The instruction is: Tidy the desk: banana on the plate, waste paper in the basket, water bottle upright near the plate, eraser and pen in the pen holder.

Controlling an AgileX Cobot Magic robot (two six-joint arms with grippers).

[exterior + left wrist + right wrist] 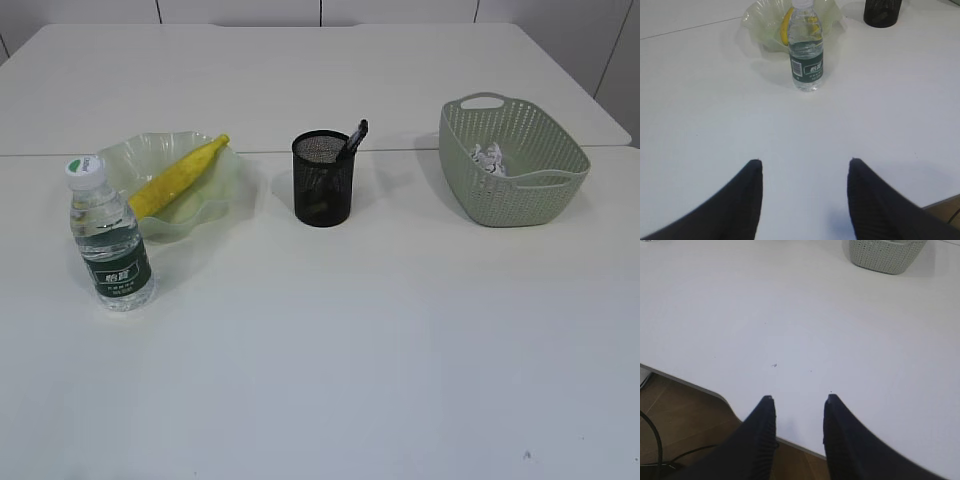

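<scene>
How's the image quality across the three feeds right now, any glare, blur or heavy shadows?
Exterior view: even, soft light, faint shadows beside the water bottle and pen holder, all sharp. Left wrist view: bottle readable, the dark fingers up close blurred. Right wrist view: bright washed desk, basket cut off by the top edge, slightly soft.

Both grippers (805, 162) (799, 397) empty, jaws apart

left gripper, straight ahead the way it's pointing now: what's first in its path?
Likely the water bottle, standing upright nearly dead ahead of the open left gripper, with bare desk between. The plate sits just behind it. Depth is uncertain.
</scene>
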